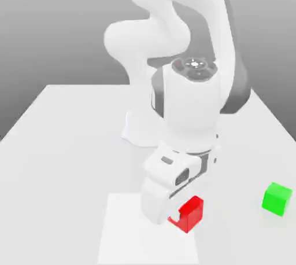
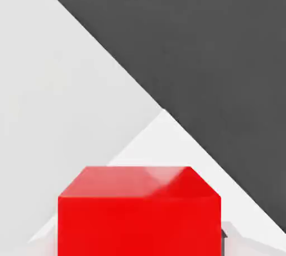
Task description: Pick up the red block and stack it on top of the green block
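The red block is a small glossy cube near the table's front, tucked against the tip of my white hand. My gripper is shut on it, and the hand covers the side of the cube toward the exterior view's left. In the hand view the red block sits very close, with its top face and one side showing. The green block stands free on the table, well off toward the exterior view's right of the red one and at about the same depth.
The arm's white base stands behind the hand at mid-table. A paler square patch marks the table under and beside the hand. In the hand view the table's edge runs diagonally against dark floor.
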Robot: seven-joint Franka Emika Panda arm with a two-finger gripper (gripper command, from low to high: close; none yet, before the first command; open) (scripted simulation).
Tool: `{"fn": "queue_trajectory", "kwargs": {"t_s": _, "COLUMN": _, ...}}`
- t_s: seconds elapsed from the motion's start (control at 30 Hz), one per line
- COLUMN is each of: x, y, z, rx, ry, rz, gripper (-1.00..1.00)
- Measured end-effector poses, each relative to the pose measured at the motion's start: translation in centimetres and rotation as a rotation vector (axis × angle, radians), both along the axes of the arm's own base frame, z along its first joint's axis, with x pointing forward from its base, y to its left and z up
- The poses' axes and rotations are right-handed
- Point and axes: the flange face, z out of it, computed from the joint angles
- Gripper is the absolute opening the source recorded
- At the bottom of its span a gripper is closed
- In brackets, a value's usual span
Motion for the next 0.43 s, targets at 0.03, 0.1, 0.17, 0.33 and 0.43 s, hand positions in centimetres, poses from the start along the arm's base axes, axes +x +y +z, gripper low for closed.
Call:
{"fn": "queue_trajectory", "kwargs": {"t_s": 0.03, "x": -1.0, "y": 2.6, "z": 0.3, "rx": 0.000, "ry": 0.000, "rz": 0.045, "gripper": -1.00}}
{"fn": "queue_trajectory", "kwargs": {"t_s": 0.1, "x": -3.9, "y": 8.2, "z": 1.0, "rx": -0.001, "ry": -0.001, "rz": 0.150, "gripper": -1.00}}
{"fn": "queue_trajectory", "kwargs": {"t_s": 0.17, "x": -8.5, "y": 14.9, "z": 1.7, "rx": -0.006, "ry": -0.007, "rz": 0.290, "gripper": -1.00}}
{"fn": "queue_trajectory", "kwargs": {"t_s": 0.33, "x": -10.2, "y": 17.1, "z": -3.2, "rx": -0.010, "ry": -0.013, "rz": 0.325, "gripper": -1.00}}
{"fn": "queue_trajectory", "kwargs": {"t_s": 0.43, "x": -10.2, "y": 17.0, "z": -3.9, "rx": -0.010, "ry": -0.013, "rz": 0.326, "gripper": 1.00}}
